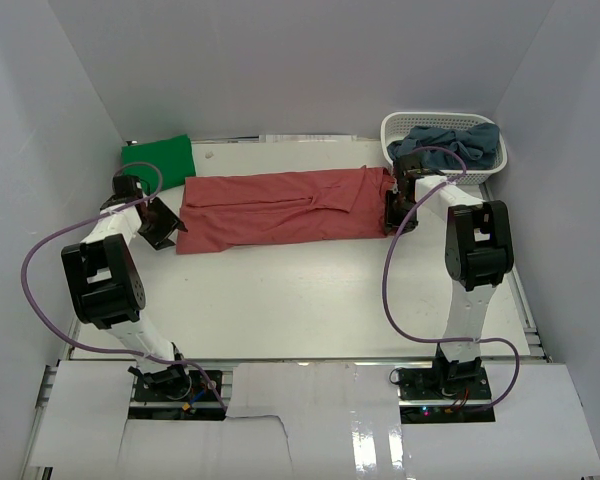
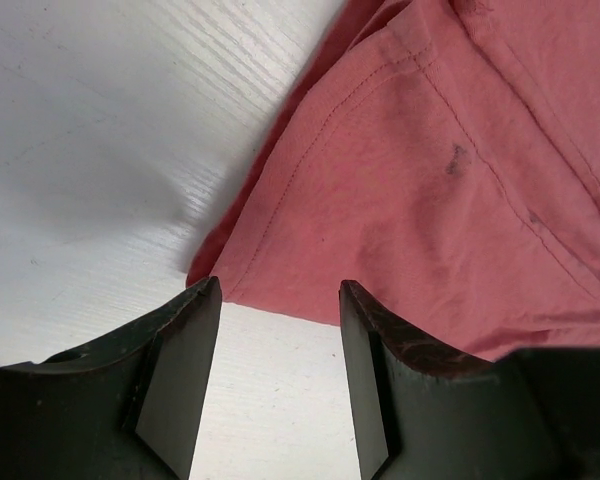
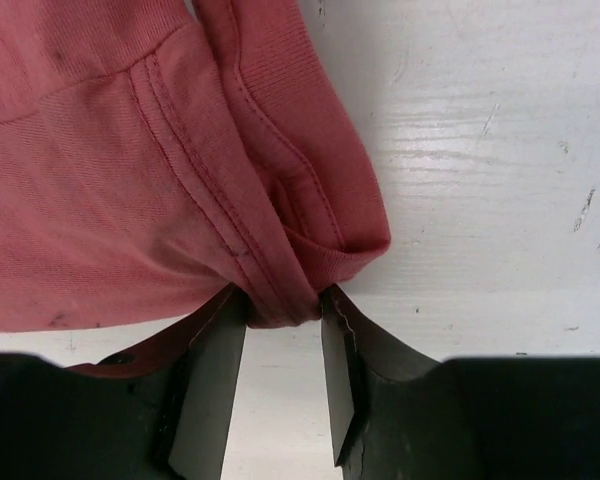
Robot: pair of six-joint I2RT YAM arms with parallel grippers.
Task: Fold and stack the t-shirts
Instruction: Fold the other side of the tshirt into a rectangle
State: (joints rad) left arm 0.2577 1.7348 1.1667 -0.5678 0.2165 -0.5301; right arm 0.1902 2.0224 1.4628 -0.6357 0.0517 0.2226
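Right gripper [image 3: 283, 310] up close: jaws pinched on a bunched edge of the salmon-red cloth t-shirt [image 1: 280, 205], spread flat across the white table's [image 1: 300, 300] far half. I see the left gripper [image 2: 280, 288] gaping at its opposite corner, holding nothing.

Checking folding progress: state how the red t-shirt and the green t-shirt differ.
The red t-shirt lies stretched in a long strip across the middle of the table; the green t-shirt sits compact and roughly square at the far left. The right gripper pinches the red one's end and the open left gripper sits at its other end; nothing touches the green one. Both lie on the table.
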